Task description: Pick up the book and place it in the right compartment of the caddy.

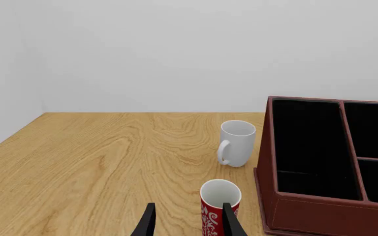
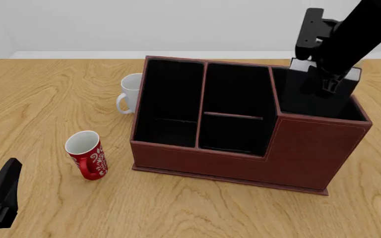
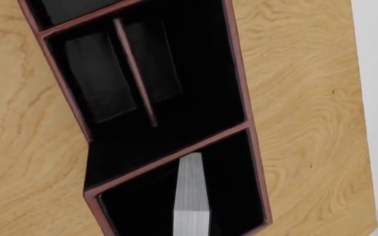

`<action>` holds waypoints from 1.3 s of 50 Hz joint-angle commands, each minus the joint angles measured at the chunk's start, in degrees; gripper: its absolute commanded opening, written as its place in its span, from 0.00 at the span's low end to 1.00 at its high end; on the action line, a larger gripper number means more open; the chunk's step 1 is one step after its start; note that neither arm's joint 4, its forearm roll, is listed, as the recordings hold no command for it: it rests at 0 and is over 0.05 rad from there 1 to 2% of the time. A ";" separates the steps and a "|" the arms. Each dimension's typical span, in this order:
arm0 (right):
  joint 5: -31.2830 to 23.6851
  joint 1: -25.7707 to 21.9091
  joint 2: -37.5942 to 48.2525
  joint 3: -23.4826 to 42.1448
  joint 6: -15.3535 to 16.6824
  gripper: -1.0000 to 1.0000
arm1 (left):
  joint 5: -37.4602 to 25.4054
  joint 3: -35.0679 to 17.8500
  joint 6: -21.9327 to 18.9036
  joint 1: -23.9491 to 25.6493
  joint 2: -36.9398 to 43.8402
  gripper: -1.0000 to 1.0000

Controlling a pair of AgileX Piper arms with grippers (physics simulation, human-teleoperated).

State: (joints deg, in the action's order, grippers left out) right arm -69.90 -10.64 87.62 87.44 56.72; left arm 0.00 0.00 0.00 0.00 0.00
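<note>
Inside right compartment (image 2: 323, 106), book (image 3: 192, 196) upright

Setting: a simulated tabletop test scene, not a furnished room. A light wood-grain table (image 2: 51, 89) meets plain, featureless pale walls. A reddish-brown leather-look caddy (image 2: 303, 153) stands on it, office-style. Just left of the caddy stand a white mug (image 2: 129, 92) and a red patterned mug (image 2: 88, 154).

Right gripper (image 2: 328, 82) fingertips hidden behind its own black body, grip on book (image 2: 349, 74) unreadable in front view; right wrist view shows only the book's page edge, bottom cropped. Left gripper (image 1: 187, 221) cut by frame edge; it covers part of red mug (image 1: 219, 206)
</note>
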 commanded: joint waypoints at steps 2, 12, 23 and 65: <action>0.01 0.23 1.36 0.22 -2.31 0.00 | 0.00 0.00 0.00 0.00 0.00 1.00; 0.05 0.24 2.85 -0.10 -3.52 0.00 | 0.00 0.00 0.00 0.00 0.00 1.00; 0.16 -0.35 4.21 -0.63 -5.03 0.00 | 0.00 0.00 0.00 0.00 0.00 1.00; 2.34 -1.61 -2.05 -2.57 -6.07 1.00 | 0.00 0.00 0.00 0.00 0.00 1.00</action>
State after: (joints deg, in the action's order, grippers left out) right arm -68.60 -9.77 90.89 85.91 51.69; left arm 0.00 0.00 0.00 0.00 0.00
